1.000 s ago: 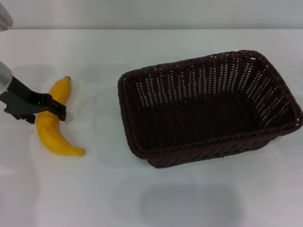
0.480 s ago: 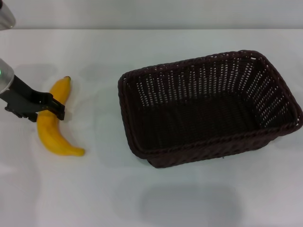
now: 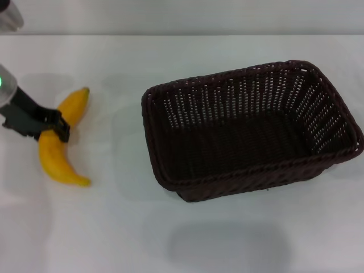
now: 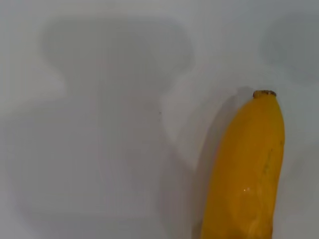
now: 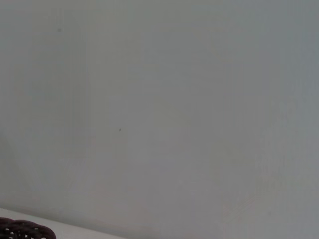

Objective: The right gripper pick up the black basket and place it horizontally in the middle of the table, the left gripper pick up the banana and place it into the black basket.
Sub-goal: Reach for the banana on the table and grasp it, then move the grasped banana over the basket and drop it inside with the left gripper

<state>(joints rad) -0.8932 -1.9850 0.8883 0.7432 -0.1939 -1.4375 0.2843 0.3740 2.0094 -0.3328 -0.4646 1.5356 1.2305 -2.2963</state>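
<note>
Four items are entered, largest first. Item one: plain white smooth tabletop (image 3: 227,57), bearing everything else. Item two: large rectangular dark brown-black woven wicker basket (image 3: 250,131), hereafter the black basket, standing open side up, long side roughly parallel to the near edge, in the middle to right part of the table; it appears already set where the task wants it, so that the open top can receive fruit from above. Item three: single curved yellow banana (image 3: 57,139) with a small dark stem tip, near the left edge and well apart from the basket, stem end pointing toward the far edge; whether it rests on the surface or is slightly raised cannot be told. Item four: black two-fingered left gripper (image 3: 54,126) on a silver arm, fingers pinching the banana across its middle, a sensible hold for balance during a carry. The right gripper is not seen in the head view; its wrist camera shows only a sliver of basket rim, suggesting it is parked clear of the work.
</note>
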